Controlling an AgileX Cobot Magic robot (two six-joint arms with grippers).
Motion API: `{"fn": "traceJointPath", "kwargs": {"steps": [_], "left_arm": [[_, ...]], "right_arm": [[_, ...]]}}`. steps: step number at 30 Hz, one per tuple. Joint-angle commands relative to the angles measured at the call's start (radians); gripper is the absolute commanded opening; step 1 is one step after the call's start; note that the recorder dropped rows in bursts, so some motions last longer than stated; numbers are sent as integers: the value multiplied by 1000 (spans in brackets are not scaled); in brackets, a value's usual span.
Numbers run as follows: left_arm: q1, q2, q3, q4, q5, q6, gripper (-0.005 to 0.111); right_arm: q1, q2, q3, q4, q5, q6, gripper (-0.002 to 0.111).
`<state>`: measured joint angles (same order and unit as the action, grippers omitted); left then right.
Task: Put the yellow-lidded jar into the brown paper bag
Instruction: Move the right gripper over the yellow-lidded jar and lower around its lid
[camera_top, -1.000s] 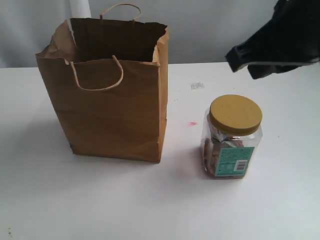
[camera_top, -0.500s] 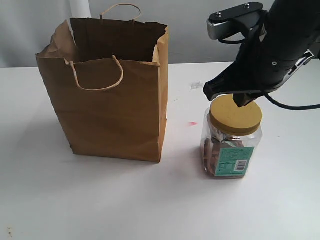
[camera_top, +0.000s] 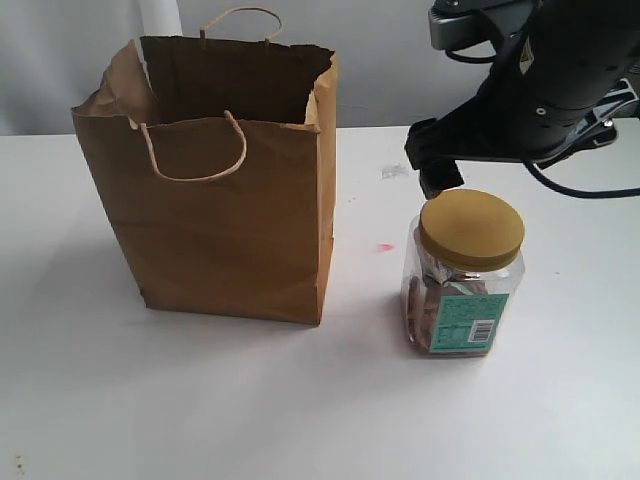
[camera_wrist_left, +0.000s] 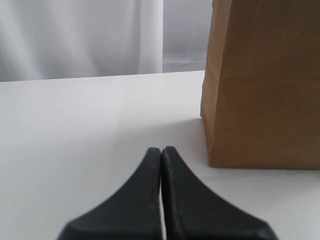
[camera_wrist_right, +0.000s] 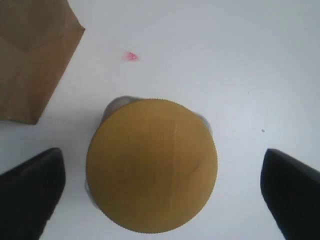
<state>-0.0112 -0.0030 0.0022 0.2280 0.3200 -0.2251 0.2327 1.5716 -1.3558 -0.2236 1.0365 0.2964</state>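
A: R claw wide open over yellow-lidded jar; jar upright on table, beside brown paper bag.
B: Risk imo: off-ctr pinch on round lid, jar slips or tips.

The brown paper bag is matt kraft, crinkly at the rim, with twisted-paper handles. The yellow-lidded jar is clear shiny plastic, its lid matt with a ridged edge. Table looks smooth.
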Motion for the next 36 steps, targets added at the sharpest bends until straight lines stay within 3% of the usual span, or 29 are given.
{"fn": "traceJointPath", "kwargs": {"steps": [1,22,36], "left_arm": [[-5,3,-2,-4,-9,-4,1],[-5,3,-2,-4,-9,-4,1],[-5,3,-2,-4,-9,-4,1]], "right_arm": [[-3,-5,-8,-11,-12,16,105],[-3,-5,7,6,-43,13,105],[-3,-5,140,-8,-210,49,105]]}}
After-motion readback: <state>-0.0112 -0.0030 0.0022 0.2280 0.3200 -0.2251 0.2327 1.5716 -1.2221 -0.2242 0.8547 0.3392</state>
